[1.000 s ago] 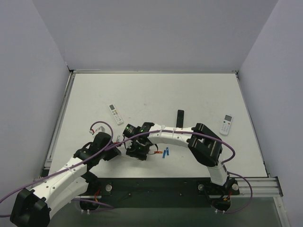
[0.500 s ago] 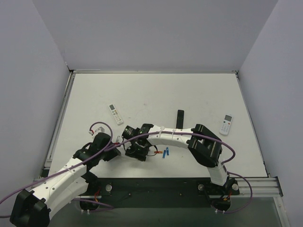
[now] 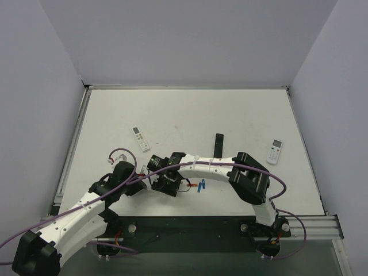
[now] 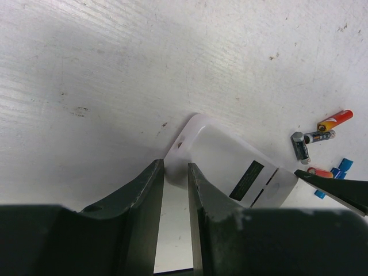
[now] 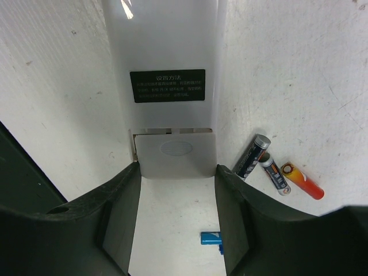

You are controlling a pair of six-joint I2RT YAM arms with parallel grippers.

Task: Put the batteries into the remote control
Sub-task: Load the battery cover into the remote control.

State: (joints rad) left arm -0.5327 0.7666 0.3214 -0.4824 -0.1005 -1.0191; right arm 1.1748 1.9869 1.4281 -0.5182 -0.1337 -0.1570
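The remote control (image 5: 167, 57) lies back up on the white table, showing its dark label and battery cover (image 5: 175, 152). My right gripper (image 5: 177, 169) has a finger against each side of the cover end. In the left wrist view the remote control (image 4: 230, 167) points a rounded corner into my left gripper (image 4: 175, 167), whose narrow jaws close on that corner. Batteries lie beside it: dark grey (image 5: 251, 156), orange (image 5: 302, 180) and blue (image 5: 211, 237). From above, both grippers, left (image 3: 142, 176) and right (image 3: 160, 183), hide the remote; blue batteries (image 3: 200, 186) lie just to the right.
A slim white remote (image 3: 140, 138) lies behind the left gripper. A black bar-shaped object (image 3: 218, 144) lies at mid-table and another white remote (image 3: 275, 152) at the right. Grey walls close in the table on three sides.
My right gripper and forearm have shifted slightly left, toward the left gripper. The left arm has barely moved.
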